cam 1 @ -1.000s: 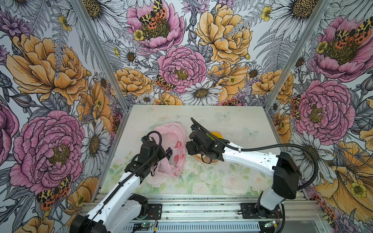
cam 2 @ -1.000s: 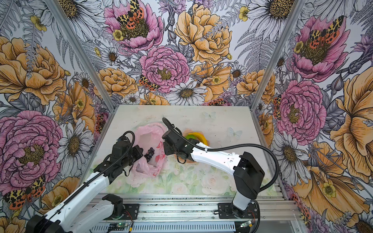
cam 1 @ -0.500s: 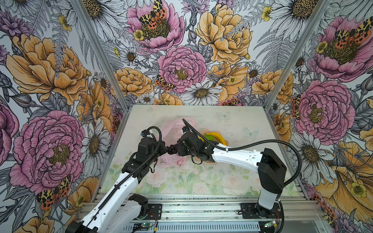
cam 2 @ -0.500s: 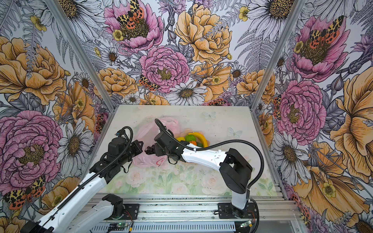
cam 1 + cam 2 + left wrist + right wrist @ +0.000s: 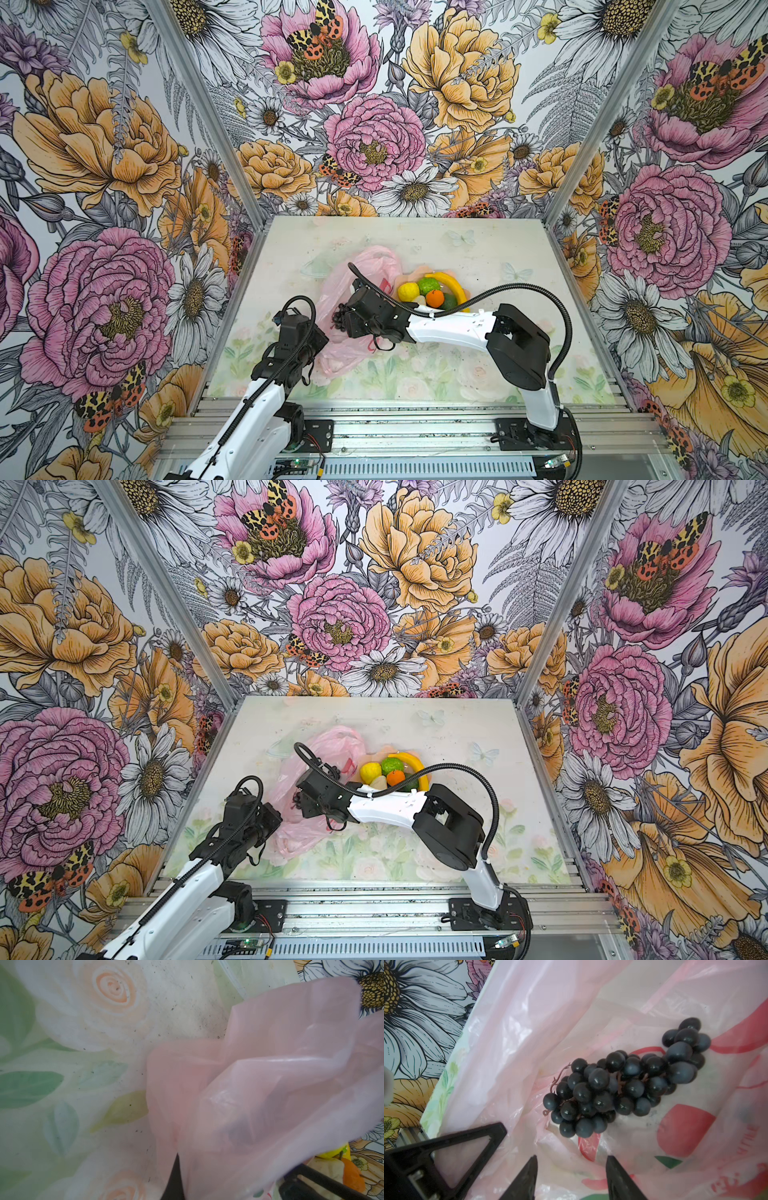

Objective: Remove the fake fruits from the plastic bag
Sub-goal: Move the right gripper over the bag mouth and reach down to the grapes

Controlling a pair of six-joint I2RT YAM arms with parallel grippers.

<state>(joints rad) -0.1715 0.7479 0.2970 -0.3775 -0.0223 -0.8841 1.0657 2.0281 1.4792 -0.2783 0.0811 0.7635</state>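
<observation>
Your left gripper (image 5: 324, 340), lower centre in a top view, is clamped on the thin translucent pink plastic bag (image 5: 361, 266). Your right gripper (image 5: 572, 1157) hangs half open, empty, just short of the dark purple grape bunch (image 5: 623, 1084) inside the bag. Beyond, right of centre, other toy fruits (image 5: 434, 298) fill a peach scalloped dish (image 5: 409, 274).

Pink translucent plastic bag (image 5: 374, 264), crumpled, w/ red print, mouth open. Dark purple grape bunch (image 5: 623, 1088) inside, lying on its side. Heaped together just beside bag: lemon (image 5: 408, 291), lime (image 5: 429, 286), banana (image 5: 451, 282), orange (image 5: 435, 298), avocado (image 5: 449, 302), beige piece (image 5: 420, 300).
</observation>
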